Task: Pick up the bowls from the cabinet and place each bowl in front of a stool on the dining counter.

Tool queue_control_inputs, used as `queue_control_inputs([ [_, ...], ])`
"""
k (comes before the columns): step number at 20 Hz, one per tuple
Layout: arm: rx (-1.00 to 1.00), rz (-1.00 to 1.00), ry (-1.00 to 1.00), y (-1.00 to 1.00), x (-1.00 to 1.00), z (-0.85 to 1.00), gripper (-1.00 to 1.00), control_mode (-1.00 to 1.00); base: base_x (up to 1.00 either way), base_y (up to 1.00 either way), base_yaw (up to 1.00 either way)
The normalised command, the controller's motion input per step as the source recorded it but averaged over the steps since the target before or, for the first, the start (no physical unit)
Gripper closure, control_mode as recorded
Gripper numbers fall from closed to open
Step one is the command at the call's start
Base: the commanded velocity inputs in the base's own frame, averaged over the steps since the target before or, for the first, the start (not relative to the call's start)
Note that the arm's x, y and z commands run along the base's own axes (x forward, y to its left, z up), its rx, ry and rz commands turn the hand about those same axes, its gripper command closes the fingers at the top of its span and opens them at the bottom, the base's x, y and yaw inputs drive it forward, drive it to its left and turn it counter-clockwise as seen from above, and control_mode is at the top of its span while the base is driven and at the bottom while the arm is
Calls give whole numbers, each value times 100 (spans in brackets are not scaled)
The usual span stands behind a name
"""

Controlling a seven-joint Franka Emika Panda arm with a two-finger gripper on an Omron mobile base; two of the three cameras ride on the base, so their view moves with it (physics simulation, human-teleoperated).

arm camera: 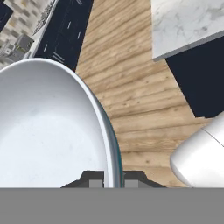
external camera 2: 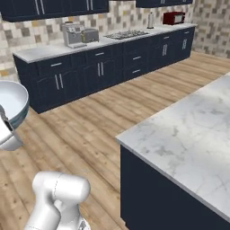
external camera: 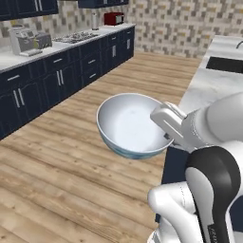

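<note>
My pincer [arm camera: 113,179] is clamped on the rim of the white bowl [external camera: 130,124], one fingertip inside the wall and one outside, as the hand view shows at its 6 o'clock. I hold the bowl in the air above the wooden floor [external camera: 71,156], its teal outer skin showing along the lower edge in the left base view, its open mouth tilted toward the camera. In the right base view the bowl [external camera 2: 12,102] sits at the 9 o'clock edge, well apart from the marble desk [external camera 2: 188,139], which fills the 4 o'clock part of that picture. In the left base view the marble desk [external camera: 201,85] lies at 2 o'clock from the bowl, with a black sink basin [external camera: 225,64] set in it farther back. Navy drawer units [external camera 2: 99,67] run along the far wall, a red microwave [external camera 2: 173,18] on their top at 1 o'clock.
</note>
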Motion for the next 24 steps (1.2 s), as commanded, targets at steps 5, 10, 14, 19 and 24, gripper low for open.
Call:
queue_control_inputs([
  [5, 0, 0, 0, 0, 0, 0, 100, 100, 0, 0, 0],
  [10, 0, 0, 0, 0, 0, 0, 100, 100, 7, 27, 26],
  [14, 0, 0, 0, 0, 0, 0, 100, 100, 0, 0, 89],
  [19, 0, 0, 0, 0, 0, 0, 100, 100, 1, 0, 90],
  [24, 0, 0, 0, 0, 0, 0, 100, 100, 20, -17, 54],
])
